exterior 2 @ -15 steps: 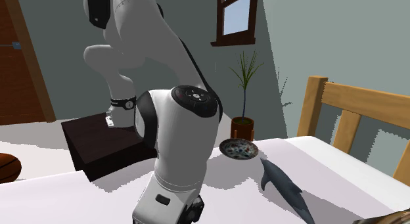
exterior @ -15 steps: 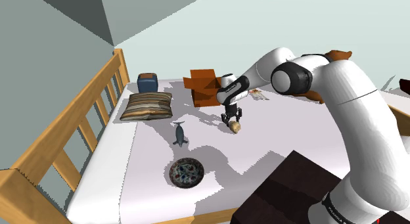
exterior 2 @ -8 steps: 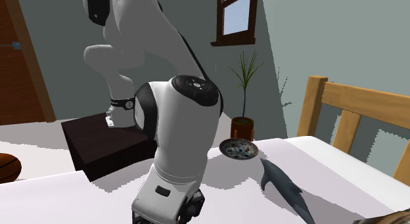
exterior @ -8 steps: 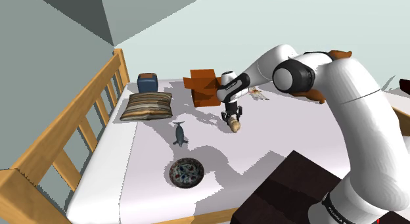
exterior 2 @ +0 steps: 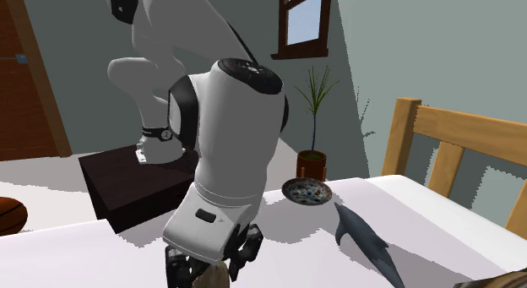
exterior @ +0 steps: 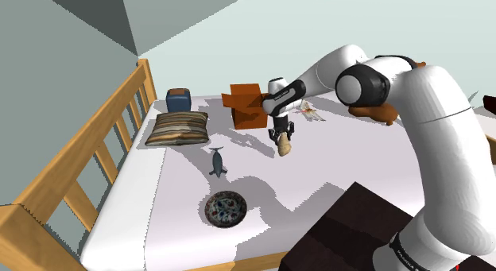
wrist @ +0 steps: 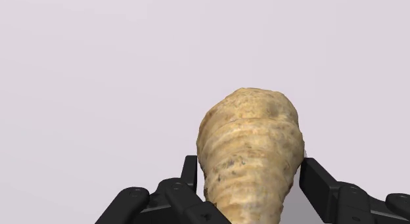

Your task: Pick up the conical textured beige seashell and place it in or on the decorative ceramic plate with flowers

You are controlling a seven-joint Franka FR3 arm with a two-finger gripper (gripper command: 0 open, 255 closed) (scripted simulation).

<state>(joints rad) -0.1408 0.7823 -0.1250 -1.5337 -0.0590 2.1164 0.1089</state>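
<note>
The fingers [wrist: 320, 184] are closed on the beige ridged shell [wrist: 250, 147], clasping it from both sides; the shell points wide end down over the white bed [exterior: 342, 160], just right of centre in the shoulder view; the flowered plate [exterior: 225, 208] lies well apart, lower centre; a toy shark [exterior: 216, 162] lies between them.
</note>
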